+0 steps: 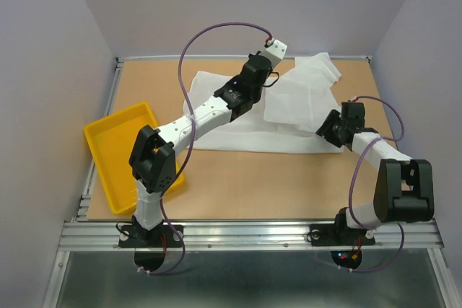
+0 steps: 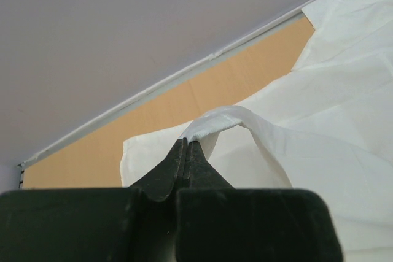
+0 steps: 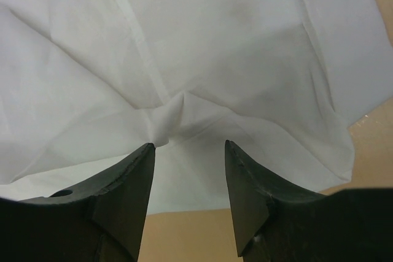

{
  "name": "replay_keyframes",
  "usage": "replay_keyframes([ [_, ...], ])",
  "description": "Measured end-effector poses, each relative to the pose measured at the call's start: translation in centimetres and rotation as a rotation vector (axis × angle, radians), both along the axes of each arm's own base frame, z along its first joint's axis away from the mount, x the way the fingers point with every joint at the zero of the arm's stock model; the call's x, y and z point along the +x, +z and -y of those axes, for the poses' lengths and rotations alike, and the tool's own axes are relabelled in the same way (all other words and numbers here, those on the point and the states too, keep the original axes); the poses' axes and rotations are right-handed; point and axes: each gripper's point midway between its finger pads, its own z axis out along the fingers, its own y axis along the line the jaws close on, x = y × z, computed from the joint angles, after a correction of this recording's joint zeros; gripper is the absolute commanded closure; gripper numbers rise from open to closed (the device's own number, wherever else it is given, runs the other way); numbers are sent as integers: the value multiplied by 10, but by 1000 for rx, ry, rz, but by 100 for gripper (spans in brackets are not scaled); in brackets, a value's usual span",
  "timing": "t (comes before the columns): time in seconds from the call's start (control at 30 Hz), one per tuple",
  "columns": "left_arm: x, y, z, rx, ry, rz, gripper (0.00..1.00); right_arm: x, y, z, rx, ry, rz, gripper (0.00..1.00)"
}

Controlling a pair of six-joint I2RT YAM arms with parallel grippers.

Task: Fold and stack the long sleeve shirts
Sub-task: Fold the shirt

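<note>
One white long sleeve shirt (image 1: pixel 289 110) lies crumpled across the far half of the wooden table, partly folded over itself. My left gripper (image 1: pixel 266 70) reaches over its far part. In the left wrist view the left gripper (image 2: pixel 187 143) is shut on a raised fold of the shirt (image 2: pixel 319 121), which arches up from the fingertips. My right gripper (image 1: pixel 328 129) sits at the shirt's near right edge. In the right wrist view the right gripper (image 3: pixel 189 145) stands open just above the shirt (image 3: pixel 215 47). A small pucker of cloth (image 3: pixel 164 124) rises by its left fingertip.
A yellow plastic tray (image 1: pixel 119 146) lies at the table's left edge, beside the left arm's elbow. A metal rail (image 2: pixel 184 79) and grey walls bound the table at the back and sides. Bare wood (image 1: pixel 253 178) shows between the shirt and the arm bases.
</note>
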Motion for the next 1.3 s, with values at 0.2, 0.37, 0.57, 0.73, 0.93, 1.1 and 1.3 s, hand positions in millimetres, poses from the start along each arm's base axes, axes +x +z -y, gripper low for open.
replay_keyframes([
  [0.2, -9, -15, -10, -2, 13, -34, 100, 13, 3, 0, -14, 28, 7, 50],
  [0.37, -20, -29, -19, -8, 21, -67, 100, 17, 5, -3, -8, 50, 9, 46],
  [0.57, -24, -41, -22, -15, 29, -94, 100, 25, -1, -3, -9, 63, -8, 46],
  [0.73, -28, -46, -27, -14, 37, -106, 100, 28, -7, -4, -8, 71, -26, 46],
  [0.93, -34, -43, -32, -30, 43, -108, 100, 39, 8, -11, -2, 144, 19, 45],
  [1.1, -35, -41, -37, -27, 62, -104, 100, 46, 24, -29, 6, 295, 75, 36],
  [1.3, -32, -26, -41, -20, 81, -81, 100, 43, 40, -75, 35, 565, 146, 24],
])
